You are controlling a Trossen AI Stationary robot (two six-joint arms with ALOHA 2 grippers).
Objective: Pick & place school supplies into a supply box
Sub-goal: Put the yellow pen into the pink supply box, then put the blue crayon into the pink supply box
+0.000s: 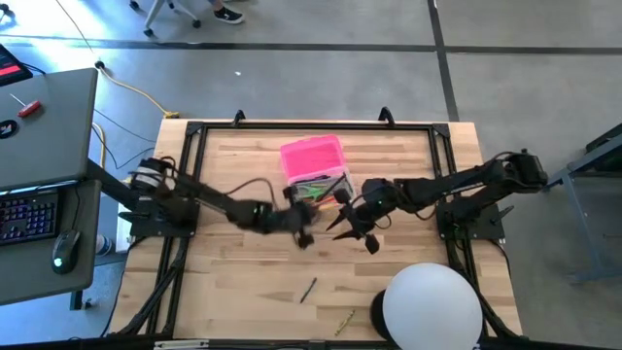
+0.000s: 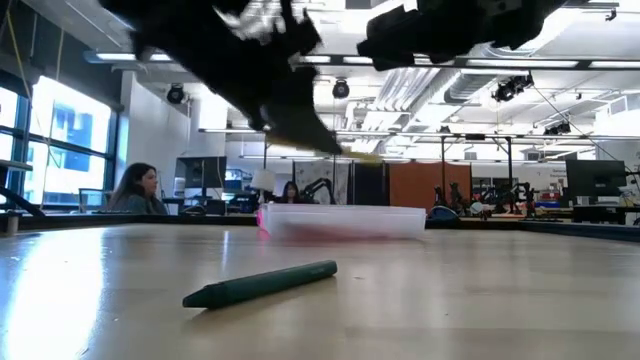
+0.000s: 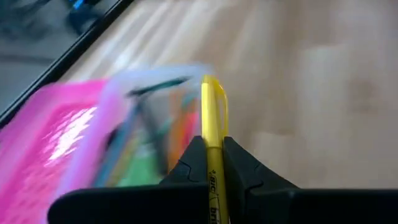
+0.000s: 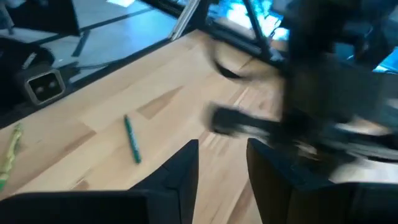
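Note:
The supply box [image 1: 320, 187] is clear plastic with several pens inside, and its pink lid [image 1: 311, 156] lies open on the far side. In the left wrist view the box [image 3: 149, 124] is just ahead of my left gripper [image 3: 213, 146], which is shut on a yellow pen [image 3: 212, 118]. From above, the left gripper [image 1: 301, 222] hovers near the box's near edge. My right gripper [image 1: 355, 236] hangs open and empty to the right of it, its fingers apart [image 4: 221, 163]. A green pencil [image 1: 308, 289] lies flat on the table nearer the front, also seen low [image 2: 260, 283]. My left gripper pinches the yellow pen between its two fingers, on the printed barrel [image 3: 213, 163] behind the clip end. The fingers lie along the pen, whose front end [image 3: 211, 84] sticks out ahead toward the box. The pen is lifted clear of the table.
A large white dome [image 1: 432, 306] sits at the near right corner. A yellowish pencil [image 1: 343, 321] lies near the front edge, left of the dome. A black frame [image 1: 194, 131] runs round the tabletop. People sit in the room beyond [image 2: 135, 190].

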